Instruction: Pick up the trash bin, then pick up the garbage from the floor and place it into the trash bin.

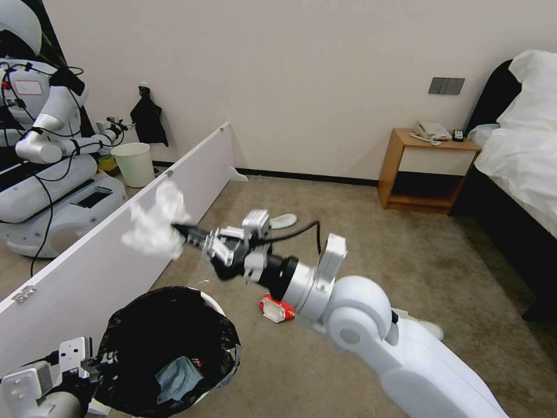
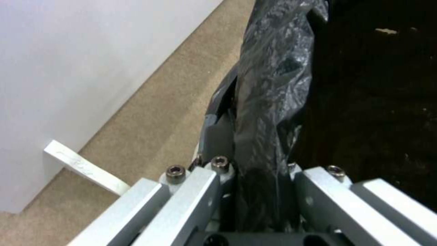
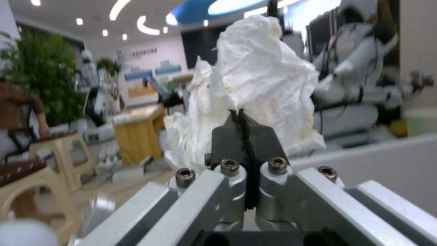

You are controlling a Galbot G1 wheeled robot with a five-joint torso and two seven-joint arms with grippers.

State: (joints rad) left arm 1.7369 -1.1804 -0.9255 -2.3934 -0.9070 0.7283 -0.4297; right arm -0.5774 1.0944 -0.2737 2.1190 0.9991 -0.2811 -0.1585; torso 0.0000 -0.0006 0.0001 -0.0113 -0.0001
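The trash bin point(image 1: 217, 334), white with a crinkled black bag point(image 2: 268, 85) over its rim, hangs at the lower left of the head view. My left gripper point(image 1: 96, 363) is shut on its near rim, the bag pinched between the fingers point(image 2: 259, 171). A light-blue scrap point(image 1: 177, 374) lies inside the bin. My right gripper point(image 1: 183, 230) is shut on a crumpled white tissue point(image 1: 154, 223) point(image 3: 255, 85), held in the air above and beyond the bin's far rim. A crushed red can point(image 1: 277, 307) lies on the carpet under the right forearm. A flat white slipper point(image 1: 283, 220) lies farther back.
A long white partition board point(image 1: 116, 255) runs along the left, close to the bin. Behind it stand a plain white bucket point(image 1: 134, 164) and another robot point(image 1: 46, 168). A wooden nightstand point(image 1: 426, 168) and a bed point(image 1: 522, 157) are at the right. Open carpet lies in the middle.
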